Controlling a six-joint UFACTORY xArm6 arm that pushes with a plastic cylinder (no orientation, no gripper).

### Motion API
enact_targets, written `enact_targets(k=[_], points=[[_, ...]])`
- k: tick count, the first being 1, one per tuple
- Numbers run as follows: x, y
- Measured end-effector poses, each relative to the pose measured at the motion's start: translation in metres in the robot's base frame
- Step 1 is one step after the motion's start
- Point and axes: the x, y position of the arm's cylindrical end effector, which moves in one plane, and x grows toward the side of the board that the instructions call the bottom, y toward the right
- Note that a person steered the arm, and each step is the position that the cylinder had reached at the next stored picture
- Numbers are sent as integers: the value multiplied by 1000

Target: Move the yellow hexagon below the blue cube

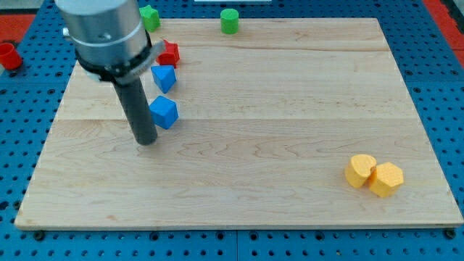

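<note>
The yellow hexagon (386, 179) lies near the board's lower right, touching a second yellow block (359, 170) with a rounded outline on its left. The blue cube (164, 112) sits in the board's upper left part. Another blue block (164, 77), wedge-like, lies just above it. My tip (146, 139) rests on the board just left of and slightly below the blue cube, close to it, far from the yellow hexagon.
A red star-like block (169, 54) lies above the blue blocks, partly behind the arm. A green block (149, 16) and a green cylinder (230, 21) sit at the board's top edge. A red cylinder (9, 55) stands off the board at the left.
</note>
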Motion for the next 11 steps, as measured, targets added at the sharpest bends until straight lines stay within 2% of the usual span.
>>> enact_targets(k=[2,3,4,5,7,8,9,11], points=[[-31,273],[-1,375],[58,416],[87,363],[17,212],[36,260],[-16,292],[1,81]])
